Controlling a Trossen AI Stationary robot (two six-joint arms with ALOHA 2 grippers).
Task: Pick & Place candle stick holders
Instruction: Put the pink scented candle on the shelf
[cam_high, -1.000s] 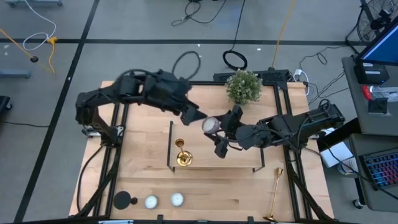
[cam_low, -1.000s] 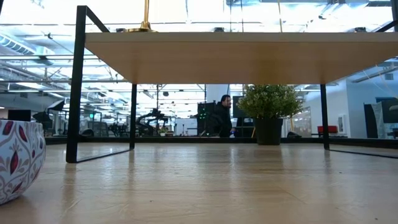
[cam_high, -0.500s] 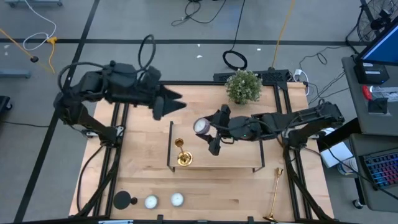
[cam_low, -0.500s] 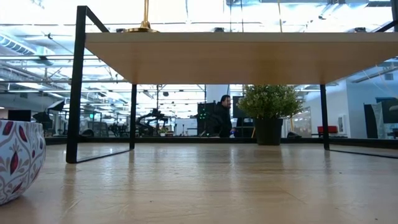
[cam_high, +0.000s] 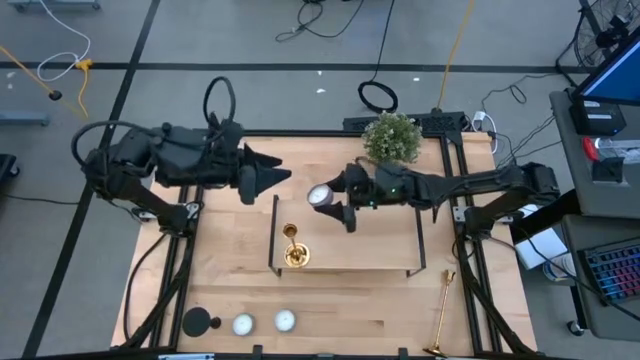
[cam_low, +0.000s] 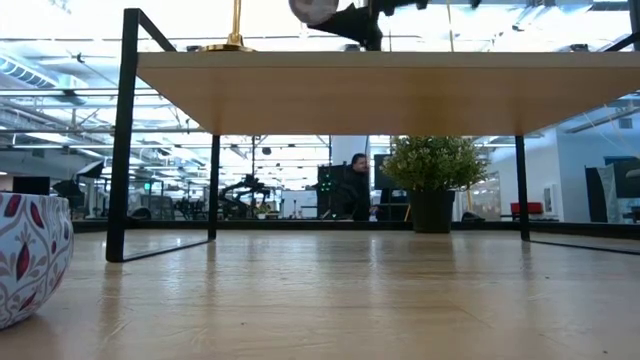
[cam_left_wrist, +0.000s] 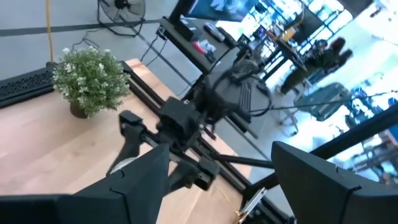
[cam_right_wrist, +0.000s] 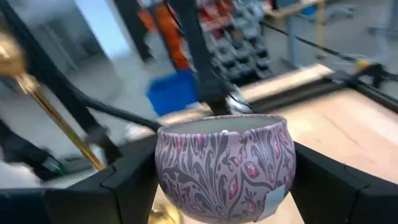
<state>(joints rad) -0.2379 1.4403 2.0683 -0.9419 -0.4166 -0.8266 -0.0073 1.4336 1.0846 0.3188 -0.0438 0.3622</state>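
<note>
The right hand (cam_high: 333, 201) is gripping a patterned candle bowl (cam_right_wrist: 225, 163) above the wooden stand (cam_high: 380, 245), about to set it down beside the gold candlestick (cam_high: 292, 246); the left hand (cam_high: 275, 172) is hanging empty and open.

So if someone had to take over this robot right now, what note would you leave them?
Right gripper: shut on a patterned bowl, held above the wooden stand.
Left gripper: empty, open, off the stand's far left corner.
One gold candlestick stands upright on the stand: done.
Second gold candlestick lies on the table's right edge; black holder sits at the front left beside two white candles: both not yet placed.
</note>
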